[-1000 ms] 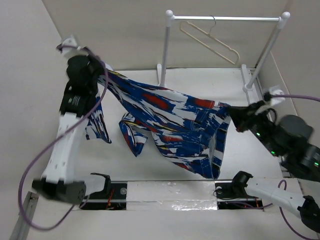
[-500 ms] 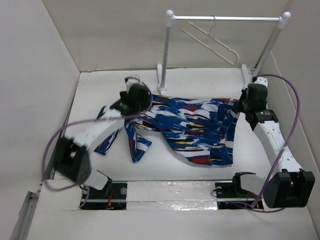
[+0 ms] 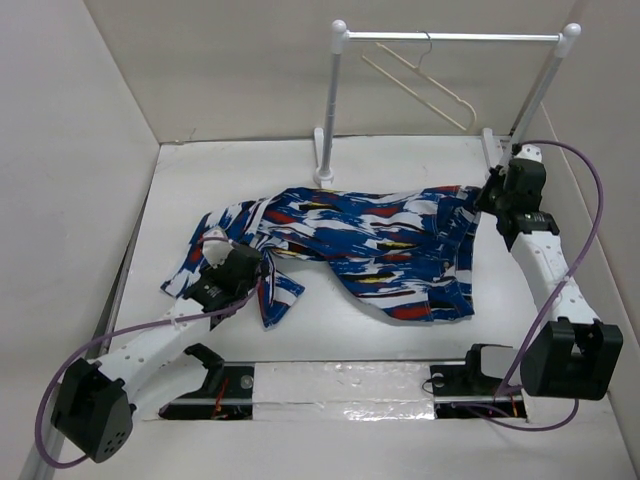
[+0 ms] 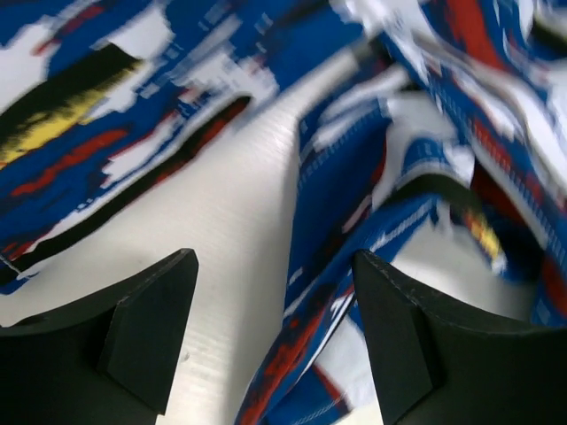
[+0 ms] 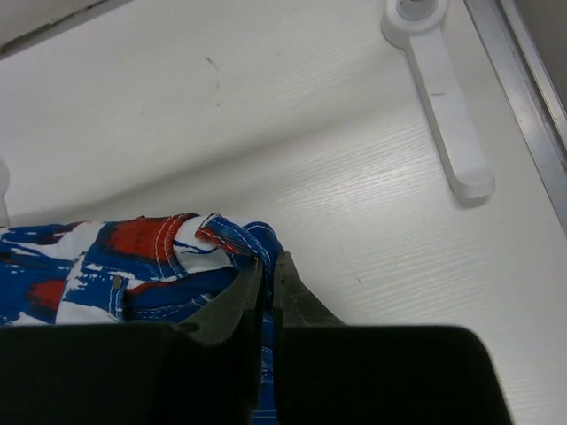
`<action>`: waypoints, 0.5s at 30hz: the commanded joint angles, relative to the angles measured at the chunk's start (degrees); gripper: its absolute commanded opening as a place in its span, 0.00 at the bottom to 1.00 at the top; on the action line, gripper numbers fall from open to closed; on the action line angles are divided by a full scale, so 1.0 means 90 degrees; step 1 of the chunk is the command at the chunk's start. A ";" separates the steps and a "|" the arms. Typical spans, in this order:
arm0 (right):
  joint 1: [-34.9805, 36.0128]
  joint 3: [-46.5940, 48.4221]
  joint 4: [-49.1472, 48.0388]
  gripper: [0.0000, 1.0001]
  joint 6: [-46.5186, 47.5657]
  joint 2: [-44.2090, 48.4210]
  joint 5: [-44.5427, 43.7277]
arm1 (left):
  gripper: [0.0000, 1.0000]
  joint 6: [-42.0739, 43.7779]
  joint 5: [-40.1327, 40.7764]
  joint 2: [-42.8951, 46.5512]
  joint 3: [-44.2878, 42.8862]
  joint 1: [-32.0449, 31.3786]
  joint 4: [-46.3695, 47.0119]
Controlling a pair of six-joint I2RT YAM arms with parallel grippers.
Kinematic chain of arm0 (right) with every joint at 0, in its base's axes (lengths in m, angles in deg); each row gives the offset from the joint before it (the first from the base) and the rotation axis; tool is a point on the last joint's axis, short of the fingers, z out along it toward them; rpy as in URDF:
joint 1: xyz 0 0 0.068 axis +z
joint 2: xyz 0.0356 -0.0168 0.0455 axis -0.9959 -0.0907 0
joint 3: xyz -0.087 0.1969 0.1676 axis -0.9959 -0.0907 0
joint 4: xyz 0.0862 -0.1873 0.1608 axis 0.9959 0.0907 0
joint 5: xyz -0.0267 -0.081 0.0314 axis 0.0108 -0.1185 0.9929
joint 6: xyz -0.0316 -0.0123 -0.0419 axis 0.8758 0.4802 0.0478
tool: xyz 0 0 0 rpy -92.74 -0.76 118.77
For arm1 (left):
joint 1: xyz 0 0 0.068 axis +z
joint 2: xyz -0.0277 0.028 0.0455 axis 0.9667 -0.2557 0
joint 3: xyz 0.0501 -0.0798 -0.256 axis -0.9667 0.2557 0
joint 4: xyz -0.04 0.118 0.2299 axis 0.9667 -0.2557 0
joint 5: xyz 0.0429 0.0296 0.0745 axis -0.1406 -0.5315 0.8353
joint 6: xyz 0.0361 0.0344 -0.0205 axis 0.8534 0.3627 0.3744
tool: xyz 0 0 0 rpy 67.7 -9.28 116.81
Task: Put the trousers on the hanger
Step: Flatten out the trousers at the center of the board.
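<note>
Table [image 3: 230, 170]: white and flat, carrying every item listed below. Trousers [image 3: 370, 245]: lying crumpled across the middle of the table, long axis running from my left to my right, with a narrow part bunched at the left end and the wider part reaching toward the right; most of the fabric rests on the surface. Rail stand [image 3: 335, 100]: upright at the far edge of the table, two posts joined by a top bar, the base of its left post just beyond the far edge of the trousers. Hanger [image 3: 440, 95]: hooked on the top bar of the rail stand, hanging tilted, well apart from the trousers. Right claw [image 3: 480, 195]: held well above the table at the right end of the trousers. In the right wrist view, the right claw [image 5: 267, 266] is pressed together on a stitched red-and-blue corner of the fabric, pinching the trousers [image 5: 133, 266]; one flat foot [image 5: 438, 106] of the rail stand lies on the bare surface beyond. Left claw [image 3: 262, 268]: set low over the left end of the trousers. In the left wrist view, the left claw [image 4: 273, 328] is spread wide, its fingers [image 4: 146, 328] well apart. A narrow strip of the trousers [image 4: 337, 221] and bare table lie below the gap, and I cannot tell whether the fingers touch the fabric.
</note>
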 commanded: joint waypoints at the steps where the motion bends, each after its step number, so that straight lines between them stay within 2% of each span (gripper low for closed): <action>1: 0.0015 -0.0059 -0.0917 0.00 -0.0029 0.0449 0.0199 | 0.67 -0.1539 0.1420 -0.0089 -0.0037 0.0127 -0.0079; 4: 0.0015 -0.0167 -0.0888 0.00 -0.0019 0.0557 0.0306 | 0.65 -0.1786 0.1209 -0.0451 0.0050 0.1024 0.0007; 5: 0.0015 -0.0186 -0.0917 0.00 -0.0019 0.0586 0.0345 | 0.65 -0.1844 0.0947 -0.0558 0.0108 0.1462 0.0037; 8: 0.0015 -0.0216 -0.0985 0.00 -0.0048 0.0577 0.0414 | 0.64 -0.1679 0.0166 -0.0589 0.0324 0.2021 0.0310; 12: -0.0063 -0.0235 -0.1063 0.00 -0.0048 0.0519 0.0764 | 0.60 -0.2303 0.0553 -0.0647 0.0236 0.2091 -0.0702; 15: -0.0189 -0.0323 -0.1190 0.00 -0.0097 0.0528 0.1018 | 0.65 -0.2577 0.0291 -0.0803 0.0129 0.2091 -0.1123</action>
